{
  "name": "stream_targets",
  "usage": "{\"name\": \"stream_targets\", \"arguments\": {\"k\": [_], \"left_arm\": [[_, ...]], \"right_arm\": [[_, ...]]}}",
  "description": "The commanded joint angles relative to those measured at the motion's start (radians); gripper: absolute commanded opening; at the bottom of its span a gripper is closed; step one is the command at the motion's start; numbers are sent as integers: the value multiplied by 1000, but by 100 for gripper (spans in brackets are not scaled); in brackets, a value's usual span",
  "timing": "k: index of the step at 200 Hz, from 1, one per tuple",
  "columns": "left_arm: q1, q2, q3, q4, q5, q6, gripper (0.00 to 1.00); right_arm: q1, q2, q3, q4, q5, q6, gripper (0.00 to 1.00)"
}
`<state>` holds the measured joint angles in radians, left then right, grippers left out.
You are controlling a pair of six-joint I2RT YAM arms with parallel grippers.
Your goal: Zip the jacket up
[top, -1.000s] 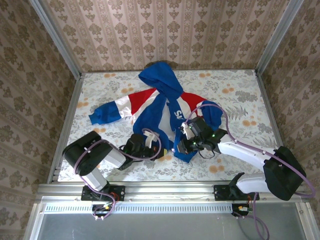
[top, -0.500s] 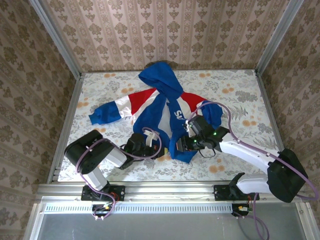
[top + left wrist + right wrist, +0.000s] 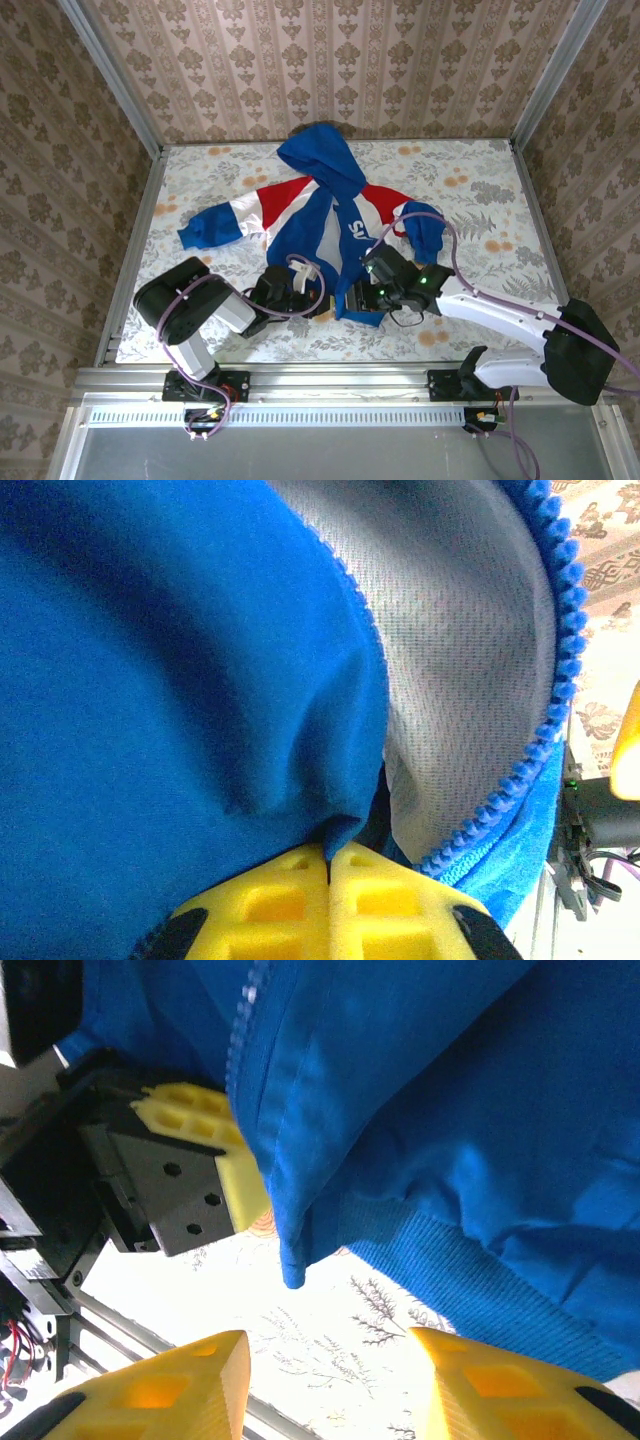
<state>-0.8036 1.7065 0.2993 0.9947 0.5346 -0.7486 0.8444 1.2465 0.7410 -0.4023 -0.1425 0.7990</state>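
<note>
Damask-papered walls (image 3: pixel 330 60) around floral table (image 3: pixel 480 200) with metal rails. Jacket (image 3: pixel 330 215) spread mid-table, hood toward far wall, front unzipped. Left gripper (image 3: pixel 328 852) pinched tight on jacket edge beside zipper teeth (image 3: pixel 555 680). Right gripper (image 3: pixel 328 1360) spread wide, empty, close under ribbed hem (image 3: pixel 470 1260).

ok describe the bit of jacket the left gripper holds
The blue jacket lies on the floral table, hood farthest away. At its near hem, the left gripper pinches the blue front edge, just beside the pale lining and zip teeth.
</note>
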Motion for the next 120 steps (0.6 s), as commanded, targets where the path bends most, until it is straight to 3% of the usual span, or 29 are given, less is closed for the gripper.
{"name": "stream_targets", "arguments": {"k": [1,120], "left_arm": [[0,12,11,35,24,-15,0],[0,21,-1,74,31,-23,0]], "right_arm": [[40,23,-18,87,69,87,46],[94,232,21,211,29,133,48]]}}
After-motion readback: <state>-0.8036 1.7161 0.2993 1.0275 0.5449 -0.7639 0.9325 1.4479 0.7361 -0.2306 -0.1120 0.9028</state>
